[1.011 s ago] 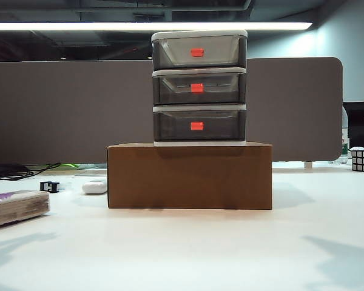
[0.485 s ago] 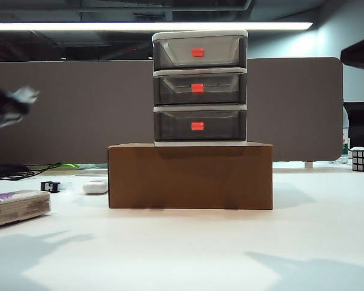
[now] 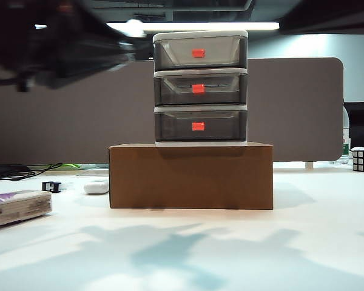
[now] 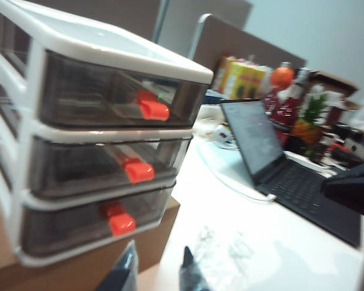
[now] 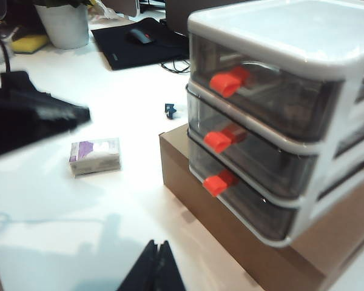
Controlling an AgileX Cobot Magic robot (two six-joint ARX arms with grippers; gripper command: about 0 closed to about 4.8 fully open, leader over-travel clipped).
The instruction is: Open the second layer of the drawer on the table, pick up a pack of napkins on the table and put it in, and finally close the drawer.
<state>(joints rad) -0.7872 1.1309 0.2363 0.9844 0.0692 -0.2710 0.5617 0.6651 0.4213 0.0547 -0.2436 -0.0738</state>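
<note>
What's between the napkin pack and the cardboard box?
In the exterior view, a small black clip and a white rounded case lie between the napkin pack and the cardboard box.

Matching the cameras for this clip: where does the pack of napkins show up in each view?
Exterior view: pack of napkins at far left on the table.
Left wrist view: not in it.
Right wrist view: pack on the table, apart from the cardboard box.
Shared landmark: the drawer unit.

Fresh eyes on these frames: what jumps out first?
The drawer unit, three smoky tiers with red-orange handles, all shut, stacked on a brown cardboard box mid-table. The pack of napkins lies far left on the white table. The left pincer hangs slightly open near the top of the drawer unit; the right pincer is shut above bare table.
</note>
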